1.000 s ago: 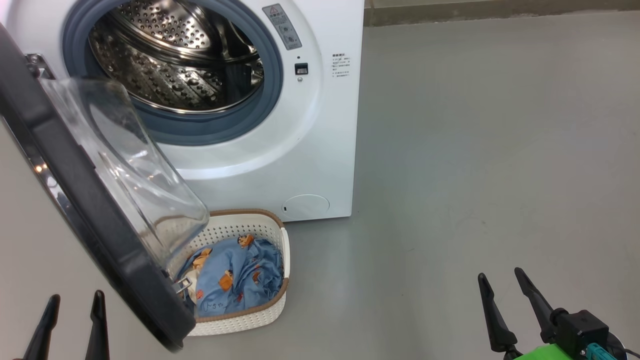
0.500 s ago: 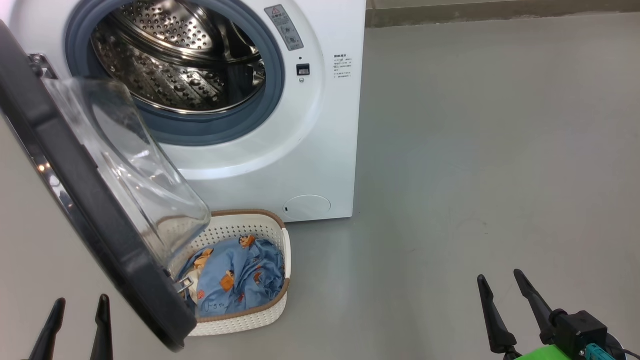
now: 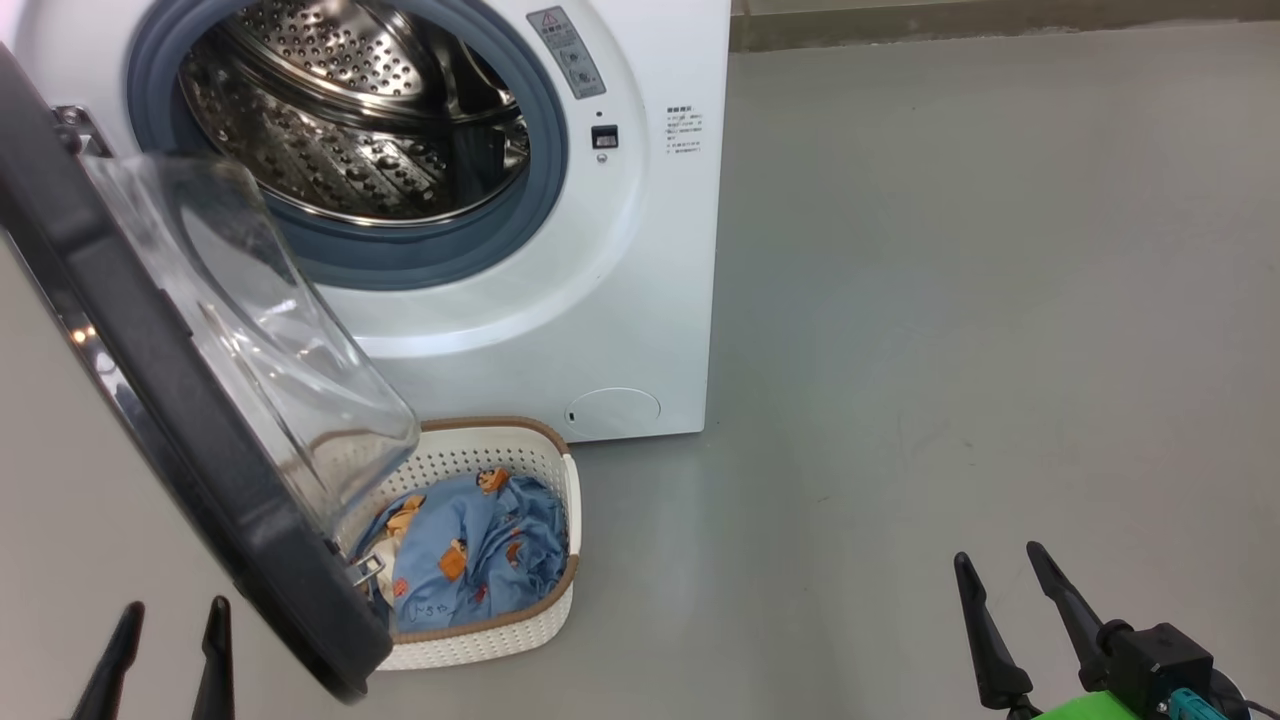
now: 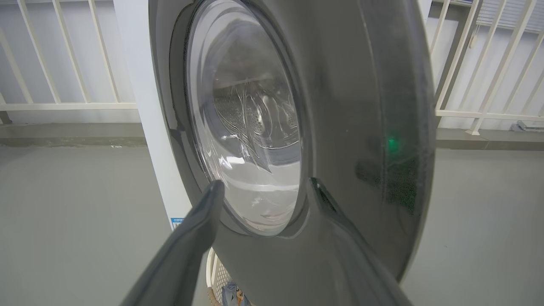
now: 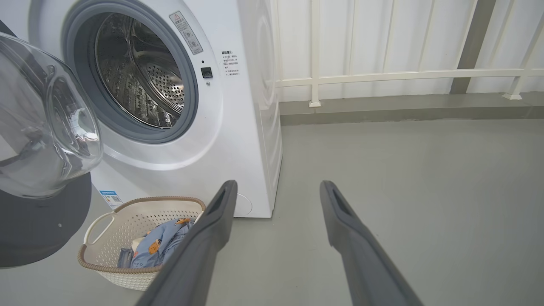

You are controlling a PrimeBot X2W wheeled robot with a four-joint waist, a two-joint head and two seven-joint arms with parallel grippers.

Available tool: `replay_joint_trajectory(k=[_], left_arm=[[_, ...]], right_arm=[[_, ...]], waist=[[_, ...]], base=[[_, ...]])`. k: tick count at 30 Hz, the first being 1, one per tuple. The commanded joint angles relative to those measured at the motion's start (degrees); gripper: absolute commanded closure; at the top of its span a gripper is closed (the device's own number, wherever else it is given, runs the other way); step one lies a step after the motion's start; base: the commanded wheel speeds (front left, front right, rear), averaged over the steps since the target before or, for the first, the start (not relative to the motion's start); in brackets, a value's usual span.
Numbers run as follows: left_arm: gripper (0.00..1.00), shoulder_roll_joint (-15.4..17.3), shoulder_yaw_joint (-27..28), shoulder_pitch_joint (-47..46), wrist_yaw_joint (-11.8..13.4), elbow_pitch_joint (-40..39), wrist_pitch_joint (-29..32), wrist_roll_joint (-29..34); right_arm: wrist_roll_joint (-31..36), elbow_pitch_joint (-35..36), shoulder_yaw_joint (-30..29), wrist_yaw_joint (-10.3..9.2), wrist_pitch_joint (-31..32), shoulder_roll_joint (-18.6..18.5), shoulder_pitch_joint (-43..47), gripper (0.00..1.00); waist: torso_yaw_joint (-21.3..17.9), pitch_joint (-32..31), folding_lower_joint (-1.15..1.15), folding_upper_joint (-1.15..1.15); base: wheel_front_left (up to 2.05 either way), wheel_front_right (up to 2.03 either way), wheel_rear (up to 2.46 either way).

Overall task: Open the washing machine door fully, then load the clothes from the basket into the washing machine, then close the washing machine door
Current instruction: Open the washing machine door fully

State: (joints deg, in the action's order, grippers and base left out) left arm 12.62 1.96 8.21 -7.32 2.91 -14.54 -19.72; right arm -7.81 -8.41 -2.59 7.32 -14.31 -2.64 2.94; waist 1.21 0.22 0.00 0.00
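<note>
Two long dark fingers of the left gripper (image 3: 177,602) stand spread wide with nothing between them. In the left wrist view, the left gripper (image 4: 265,185) faces the outer side of the large round washing machine door (image 4: 361,106), a glossy black rim around a clear glass centre. It is close, but I cannot tell whether a fingertip touches it. From the head, the washing machine door (image 3: 150,370) stands swung open just to this gripper's right, its bulging glass bowl turned toward the machine. Past the door's lower edge, further right, the small cream-white perforated plastic basket (image 3: 480,640) with a brown woven-look rim sits on the grey floor (image 3: 950,300). It holds the light-blue clothes (image 3: 470,560) printed with orange-brown figures. Ahead of the basket is the big white boxy washing machine (image 3: 640,300), its grey rubber ring (image 3: 548,170) framing the perforated steel drum (image 3: 350,130).

The right gripper (image 3: 998,552) is well apart to the right, fingers also spread wide and holding nothing. In its wrist view the right gripper (image 5: 277,185) points at the floor by the machine's corner. The basket (image 5: 123,278) and clothes (image 5: 157,244) lie ahead to its left, the washing machine (image 5: 238,127) beyond them, and a white railing (image 5: 382,76) far ahead.
</note>
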Motion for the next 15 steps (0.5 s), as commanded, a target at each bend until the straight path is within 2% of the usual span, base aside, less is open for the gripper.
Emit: replay_joint_trajectory(k=[1,2,8,15], left_arm=[[0.91,1.6,1.8,-1.4,-0.2,-0.8,-0.5,0.4],[1.0,1.6,1.7,-1.4,-0.2,-0.6,-0.5,0.1],[1.0,1.8,3.4,-2.6,-0.2,-2.0,-0.5,-0.8],[1.0,0.8,10.7,-6.2,-0.2,-14.9,-0.5,-0.8]], right_arm=[[-0.6,1.1,1.4,0.17,-0.7,-0.2,-1.0,0.0],[-0.6,1.2,1.4,0.17,-0.7,-0.2,-1.0,0.0],[-0.6,1.2,1.3,0.17,-0.7,-0.2,-1.0,0.0],[-0.7,1.3,1.4,0.17,-0.7,-0.2,-0.9,0.0]], waist=[[0.0,0.1,0.0,0.0],[0.0,0.1,0.0,0.0],[0.1,0.2,0.0,0.0],[0.2,0.3,0.0,0.0]], base=[[0.0,0.0,0.0],[0.0,0.0,0.0],[0.0,0.0,0.0],[0.0,0.0,0.0]])
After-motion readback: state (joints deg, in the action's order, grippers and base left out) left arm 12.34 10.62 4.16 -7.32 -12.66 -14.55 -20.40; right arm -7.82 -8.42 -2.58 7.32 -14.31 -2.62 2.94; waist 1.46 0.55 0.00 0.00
